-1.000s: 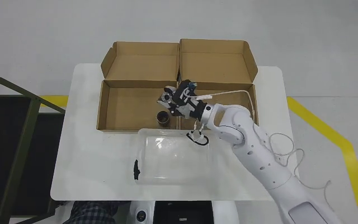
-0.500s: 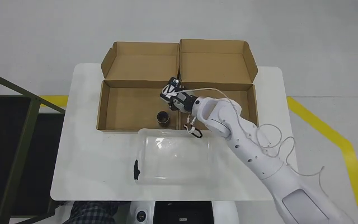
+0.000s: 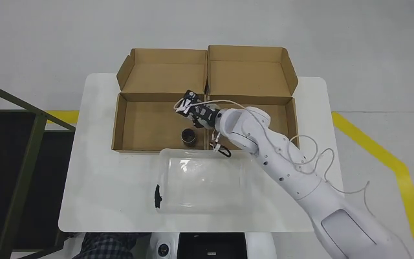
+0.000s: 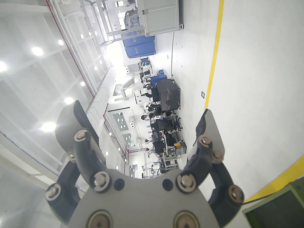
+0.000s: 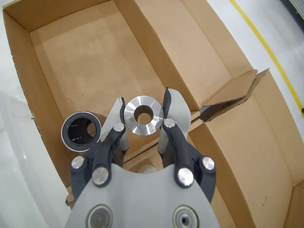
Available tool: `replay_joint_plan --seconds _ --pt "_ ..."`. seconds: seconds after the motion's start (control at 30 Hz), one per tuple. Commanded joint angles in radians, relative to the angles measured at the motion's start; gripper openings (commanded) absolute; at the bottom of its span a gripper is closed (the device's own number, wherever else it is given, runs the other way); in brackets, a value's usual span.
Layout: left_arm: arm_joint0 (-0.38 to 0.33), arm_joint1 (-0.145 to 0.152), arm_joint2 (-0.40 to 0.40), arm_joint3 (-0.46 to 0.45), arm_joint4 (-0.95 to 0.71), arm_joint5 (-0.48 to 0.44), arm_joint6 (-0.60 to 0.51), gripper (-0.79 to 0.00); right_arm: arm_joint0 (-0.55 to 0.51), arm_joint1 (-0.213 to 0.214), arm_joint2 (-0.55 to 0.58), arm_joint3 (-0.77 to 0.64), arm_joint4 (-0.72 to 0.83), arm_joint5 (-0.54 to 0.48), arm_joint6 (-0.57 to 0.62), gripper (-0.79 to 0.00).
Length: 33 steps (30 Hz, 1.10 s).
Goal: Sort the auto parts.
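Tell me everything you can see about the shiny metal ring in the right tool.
The metal ring is a silver disc with a round centre hole and a bevelled rim, its face bright and machined-looking. The right tool grips it by the rim, one finger on each side, flat face toward the wrist camera. It hangs over the floor of the cardboard box, beside the dark sleeve, not touching it.

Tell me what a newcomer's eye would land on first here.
The right gripper grips a shiny metal ring with a centre hole, held above the left cardboard box. A dark hollow cylinder sits in that box by its near wall. A clear plastic bin sits on the table, nearer the robot.
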Motion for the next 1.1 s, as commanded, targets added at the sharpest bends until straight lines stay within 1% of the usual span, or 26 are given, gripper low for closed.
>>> replay_joint_plan --seconds 0.0,0.27,0.4,0.8,0.87,0.93,1.07 --pt "0.000 0.000 0.000 0.000 0.000 0.000 0.000 0.000 0.006 -0.005 -0.006 0.012 0.010 -0.007 0.019 -0.785" --pt "0.000 0.000 0.000 0.000 0.000 0.000 0.000 0.000 0.028 -0.024 -0.023 0.053 0.032 -0.023 0.056 -0.785" --pt "0.000 0.000 0.000 0.000 0.000 0.000 0.000 0.000 0.034 -0.031 -0.028 0.063 0.034 -0.025 0.085 -0.690" --pt "0.000 0.000 0.000 0.000 0.000 0.000 0.000 0.000 0.045 -0.047 -0.028 0.086 0.034 -0.029 0.116 -0.570" --pt "0.000 0.000 0.000 0.000 0.000 0.000 0.000 0.000 0.045 -0.049 -0.027 0.090 0.035 -0.030 0.116 -0.536" --pt "0.000 0.000 0.000 0.000 0.000 0.000 0.000 0.000 0.045 -0.051 -0.026 0.093 0.035 -0.032 0.117 -0.533" --pt "0.000 0.000 0.000 0.000 0.000 0.000 0.000 0.000 0.043 -0.055 -0.024 0.095 0.032 -0.032 0.117 -0.489"
